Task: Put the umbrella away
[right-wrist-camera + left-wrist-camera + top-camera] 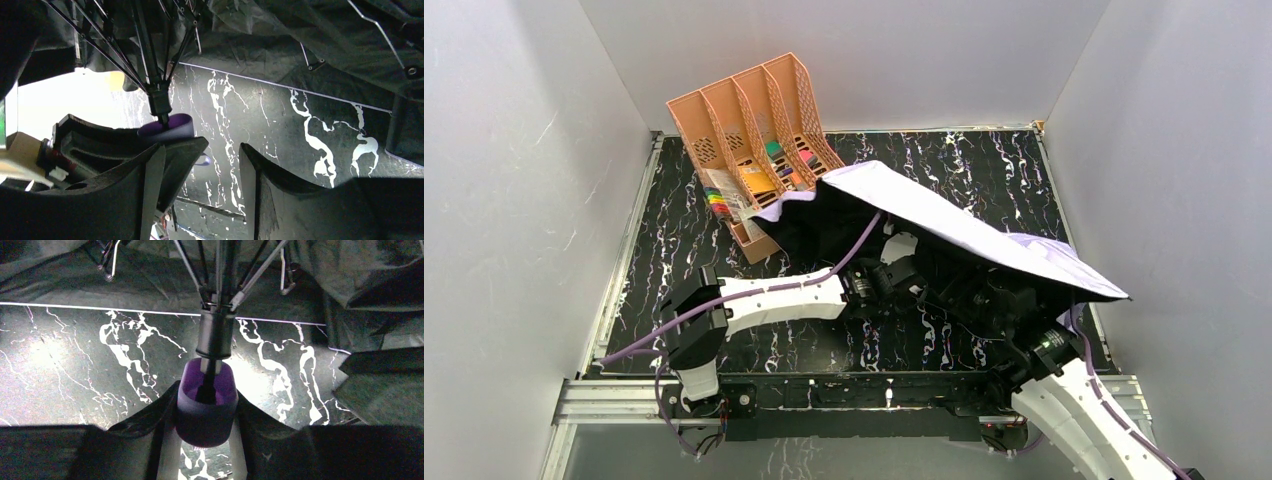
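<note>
The umbrella [964, 225] stands open over the middle and right of the table, its pale lavender canopy up and its dark underside facing the arms. My left gripper [206, 426] is shut on the umbrella's purple handle [206, 407], and the dark shaft and ribs [215, 335] rise from it. In the top view the left gripper [876, 278] reaches under the canopy's edge. My right gripper [223, 150] is under the canopy, open with nothing between its fingers, just right of the handle [167, 127]. The canopy hides it in the top view.
A peach file organiser [754, 140] with coloured pens and papers stands at the back left, touching the canopy's edge. Black marbled tabletop [674, 240] shows to the left. White walls close in the back and both sides.
</note>
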Tool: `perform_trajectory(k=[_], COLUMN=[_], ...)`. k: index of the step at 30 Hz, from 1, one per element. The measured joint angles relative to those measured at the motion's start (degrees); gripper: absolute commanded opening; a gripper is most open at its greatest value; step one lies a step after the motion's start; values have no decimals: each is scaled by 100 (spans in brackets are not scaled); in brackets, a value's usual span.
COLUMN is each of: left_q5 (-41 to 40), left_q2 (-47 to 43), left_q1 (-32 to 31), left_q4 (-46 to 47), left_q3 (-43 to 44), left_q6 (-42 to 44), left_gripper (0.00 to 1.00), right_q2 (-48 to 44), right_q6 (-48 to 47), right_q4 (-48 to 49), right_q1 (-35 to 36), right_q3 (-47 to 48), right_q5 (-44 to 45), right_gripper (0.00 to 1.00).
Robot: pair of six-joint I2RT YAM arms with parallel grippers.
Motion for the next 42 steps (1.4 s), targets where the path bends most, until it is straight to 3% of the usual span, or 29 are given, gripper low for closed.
perform_trajectory(k=[11,21,30,42], left_q5=[44,151,313,564], left_q2=[-39,-70,105,800], left_q1=[448,723,748,774], left_q4=[-81,-72,415,1224], left_q3=[-125,-87,-262,-811], left_q6=[98,103,234,205], left_gripper=[0,0,0,0], right_q2=[896,527,2,1587], right_q6=[-13,-317,-1152,-2671], right_q4=[63,-494,-850,-1071], right_q1=[-166,-424,-426,-435], right_q3=[-269,68,1421,4085], right_q5=[-142,254,332,-866], right_gripper=[66,65,59,44])
